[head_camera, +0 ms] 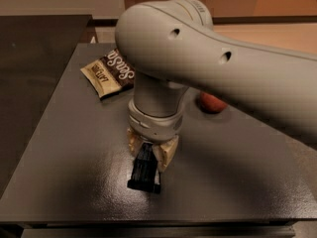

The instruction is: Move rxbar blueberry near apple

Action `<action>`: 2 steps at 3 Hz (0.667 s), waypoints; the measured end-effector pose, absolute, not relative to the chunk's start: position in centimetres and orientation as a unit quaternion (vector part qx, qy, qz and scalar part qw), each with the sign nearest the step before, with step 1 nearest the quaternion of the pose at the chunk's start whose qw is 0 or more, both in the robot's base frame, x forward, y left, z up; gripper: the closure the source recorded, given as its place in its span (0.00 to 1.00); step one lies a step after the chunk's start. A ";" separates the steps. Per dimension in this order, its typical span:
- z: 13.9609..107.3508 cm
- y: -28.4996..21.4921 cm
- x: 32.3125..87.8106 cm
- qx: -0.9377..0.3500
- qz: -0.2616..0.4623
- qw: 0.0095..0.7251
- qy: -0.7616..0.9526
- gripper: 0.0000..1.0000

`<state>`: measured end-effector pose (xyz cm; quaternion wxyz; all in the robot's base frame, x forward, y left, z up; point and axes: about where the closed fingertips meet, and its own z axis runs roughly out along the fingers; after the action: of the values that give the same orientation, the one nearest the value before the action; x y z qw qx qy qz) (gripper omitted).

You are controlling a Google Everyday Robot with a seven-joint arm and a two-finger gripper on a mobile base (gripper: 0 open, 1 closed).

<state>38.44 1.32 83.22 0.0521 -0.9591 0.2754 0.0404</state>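
Note:
The rxbar blueberry (144, 171) is a flat dark bar on the dark table (64, 157), near the front middle. Its far end sits between my gripper's cream fingers (167, 153) and its near end looks tipped down toward the table. My gripper (148, 155) points straight down and is still closing on the bar. The red apple (213, 103) lies behind and to the right of the gripper, half hidden under my grey arm (223, 68). The bar and the apple are well apart.
A brown-and-cream snack bag (108, 72) with white lettering lies at the back left of the table. The table's front edge (148, 223) is just in front of the bar. A darker surface (29, 58) lies to the left.

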 end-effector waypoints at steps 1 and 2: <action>84.2 1.4 39.0 -0.959 0.034 0.055 0.276 0.88; 85.6 1.7 40.0 -0.957 0.024 0.066 0.280 1.00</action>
<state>40.00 1.72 85.64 0.0658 -0.9575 0.2798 0.0244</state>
